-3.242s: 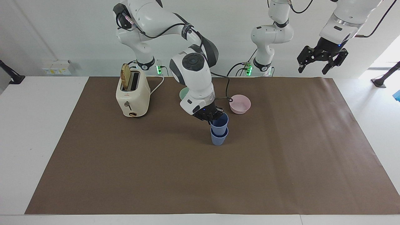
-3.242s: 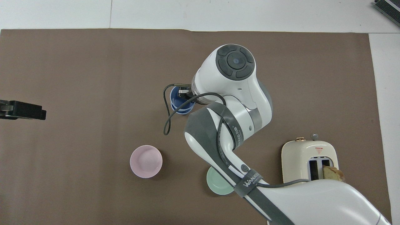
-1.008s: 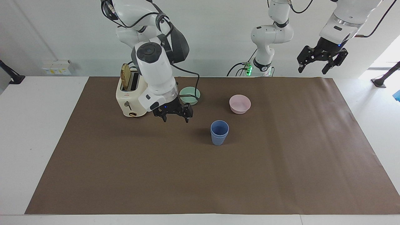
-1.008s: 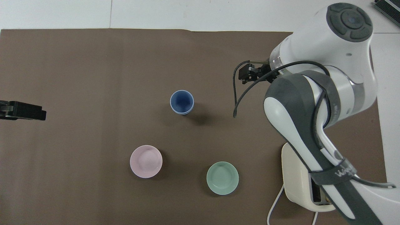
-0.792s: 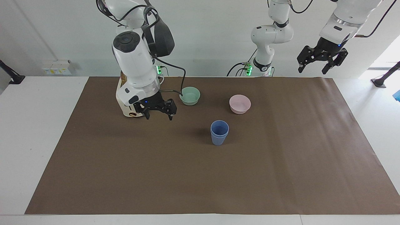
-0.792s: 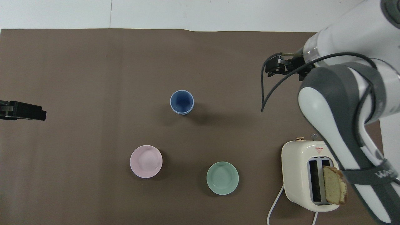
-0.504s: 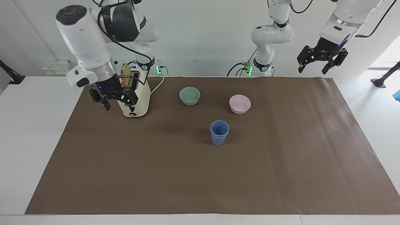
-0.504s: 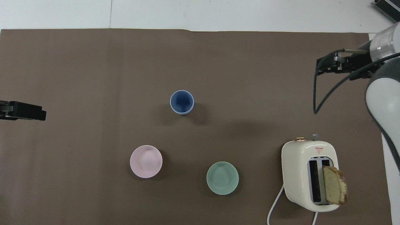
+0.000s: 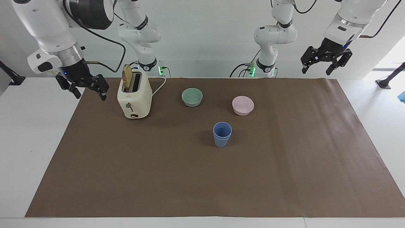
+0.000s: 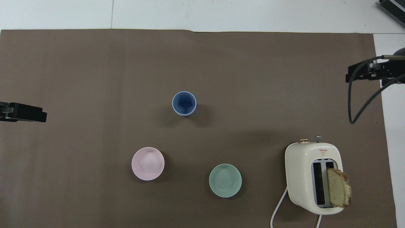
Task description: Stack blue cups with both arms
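The two blue cups [image 9: 222, 134] stand nested one in the other, upright in the middle of the brown mat, also seen as the blue cups [image 10: 184, 103] from above. Nothing touches them. My right gripper [image 9: 89, 93] hangs open and empty in the air over the mat's edge at the right arm's end of the table, beside the toaster; in the overhead view the right gripper [image 10: 364, 73] shows at the frame's side. My left gripper [image 9: 316, 71] waits open and empty, raised over the left arm's end of the table, and the left gripper [image 10: 25, 112] pokes in at the overhead view's edge.
A cream toaster [image 9: 134, 98] with a slice of bread [image 9: 127, 77] in one slot stands toward the right arm's end. A mint-green bowl [image 9: 192, 97] and a pale pink bowl [image 9: 242, 105] sit nearer to the robots than the cups. The brown mat [image 9: 284, 174] covers the white table.
The right gripper let go of the upper cup, which sank into the lower one. The right arm then swung away past the toaster to the table's end, rising. The left arm stayed still.
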Tool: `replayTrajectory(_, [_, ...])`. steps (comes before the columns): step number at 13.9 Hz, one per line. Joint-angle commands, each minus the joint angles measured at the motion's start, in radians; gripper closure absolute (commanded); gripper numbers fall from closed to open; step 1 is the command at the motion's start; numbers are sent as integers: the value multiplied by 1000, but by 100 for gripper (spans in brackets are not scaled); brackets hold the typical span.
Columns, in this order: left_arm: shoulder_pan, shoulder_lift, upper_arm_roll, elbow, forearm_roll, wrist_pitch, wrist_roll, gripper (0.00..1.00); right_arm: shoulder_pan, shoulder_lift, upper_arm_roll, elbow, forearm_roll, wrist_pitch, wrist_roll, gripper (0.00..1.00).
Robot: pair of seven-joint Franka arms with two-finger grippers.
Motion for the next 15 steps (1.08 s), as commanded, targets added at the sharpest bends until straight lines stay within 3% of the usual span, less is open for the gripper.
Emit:
replayTrajectory(1, [14, -9, -6, 8, -9, -21, 2, 0, -7, -29, 14, 9, -19, -42, -22, 0])
replayTrajectory(15, [14, -9, -6, 8, -9, -21, 2, 0, -6, -47, 11, 1, 2, -29, -22, 0])
